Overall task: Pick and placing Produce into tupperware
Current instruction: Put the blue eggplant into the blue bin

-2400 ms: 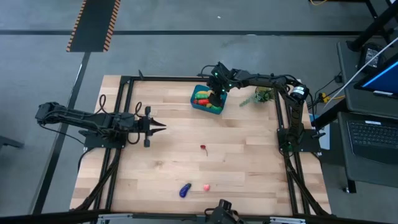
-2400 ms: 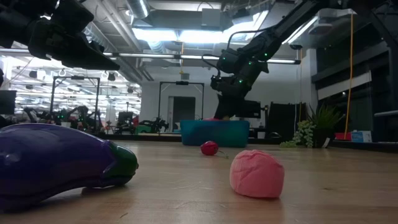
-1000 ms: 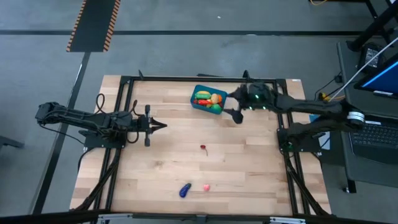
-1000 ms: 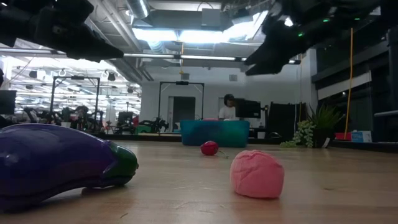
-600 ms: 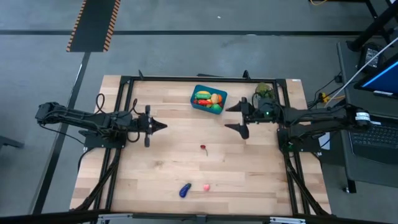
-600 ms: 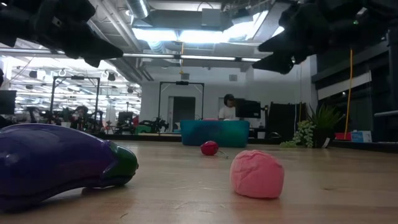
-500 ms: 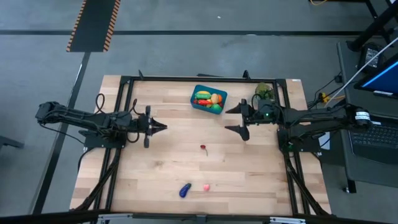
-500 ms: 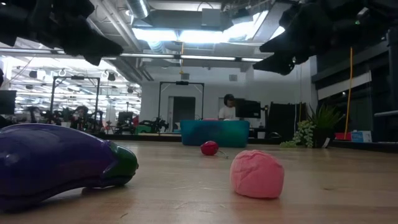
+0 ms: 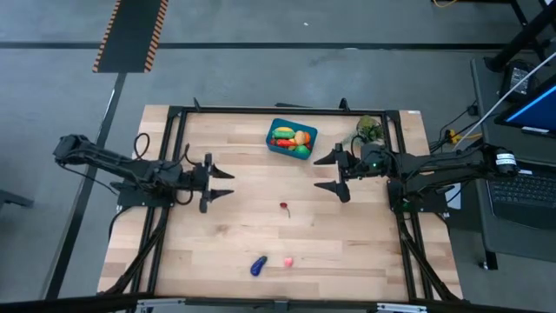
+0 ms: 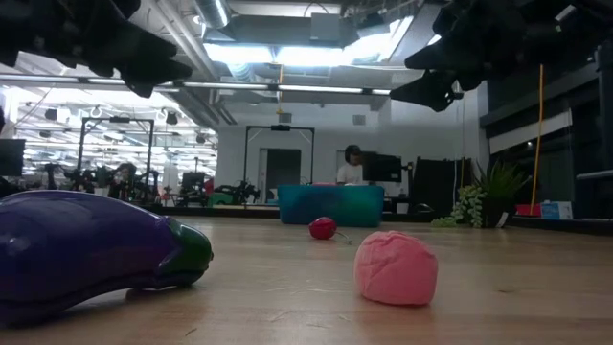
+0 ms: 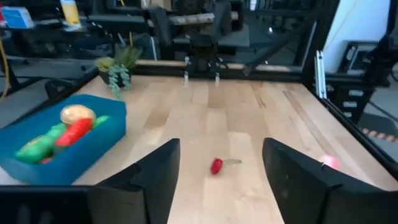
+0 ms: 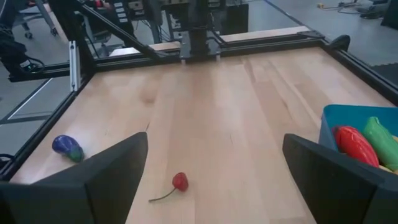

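My left gripper [image 9: 228, 183] has its fingers spread, nothing between them, hanging above bare wood at the left side of the table [image 9: 234, 235]. My right gripper [image 9: 330, 173] is spread wide too, empty, above the wood just right of the tub. In the low view both grippers are cut off at the top edge, only dark tips showing.

Ahead of my left fingers [image 11: 163, 163] lies the red cherry [image 11: 216, 165], stem pointing sideways, apart from both fingers. The same cherry [image 12: 180, 182] lies ahead of my right fingers [image 12: 118, 163], roughly midway between my two grippers.

The teal tupperware [image 9: 291, 138] sits just beside my right gripper, toward the far edge, holding red, orange, green and tan produce; pieces overlap, exact count hard to tell. In my right wrist view the tub is cut off at the frame edge.

Farther out, near the front edge: purple eggplant [image 9: 258, 266] and pink piece [image 9: 287, 261], near each other, well apart from both grippers. Pink piece's kind unclear. In the low view the eggplant [image 10: 91, 251] is cut off at the frame edge.

A leafy sprig [image 9: 368, 129] lies behind my right arm, partly hidden by it. A person [image 10: 351, 164] shows far behind the tub, small and dim.
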`<state>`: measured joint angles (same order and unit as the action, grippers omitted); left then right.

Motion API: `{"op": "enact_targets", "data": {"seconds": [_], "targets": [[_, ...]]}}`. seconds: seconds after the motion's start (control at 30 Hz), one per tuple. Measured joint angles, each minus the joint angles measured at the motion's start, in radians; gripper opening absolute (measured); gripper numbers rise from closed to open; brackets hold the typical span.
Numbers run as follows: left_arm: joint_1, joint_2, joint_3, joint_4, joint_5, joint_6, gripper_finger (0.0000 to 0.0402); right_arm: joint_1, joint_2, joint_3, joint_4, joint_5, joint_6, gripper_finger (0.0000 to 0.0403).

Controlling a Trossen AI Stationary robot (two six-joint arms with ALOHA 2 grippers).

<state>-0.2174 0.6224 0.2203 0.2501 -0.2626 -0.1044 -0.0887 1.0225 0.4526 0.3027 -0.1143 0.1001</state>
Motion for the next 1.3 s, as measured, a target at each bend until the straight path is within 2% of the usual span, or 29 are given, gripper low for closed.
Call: {"op": "enact_targets", "data": {"seconds": [0.2,0.37,0.53,0.67,1.0,1.3], "targets": [[-0.114,0.124,0.001,0.115,-0.076,0.001,0.0223,0.000,0.000,0.000,-0.004,0.000,-0.023,0.0375],[-0.221,0.232,0.091,0.112,-0.183,0.001,0.0221,0.000,-0.019,0.000,-0.050,0.000,-0.025,0.0375],[-0.330,0.356,0.236,-0.023,-0.309,-0.009,0.0221,0.000,-0.024,0.000,-0.062,-0.016,-0.027,0.0375],[-0.403,0.471,0.360,-0.131,-0.390,-0.095,0.0221,0.015,-0.024,0.001,-0.066,-0.018,-0.027,0.0375],[-0.558,0.762,0.615,-0.305,-0.514,-0.314,0.0220,0.128,-0.024,0.001,-0.067,-0.019,0.018,0.0375],[-0.640,0.986,0.829,-0.345,-0.589,-0.446,0.0220,0.278,-0.024,0.001,-0.055,-0.007,0.063,0.0375]]}}
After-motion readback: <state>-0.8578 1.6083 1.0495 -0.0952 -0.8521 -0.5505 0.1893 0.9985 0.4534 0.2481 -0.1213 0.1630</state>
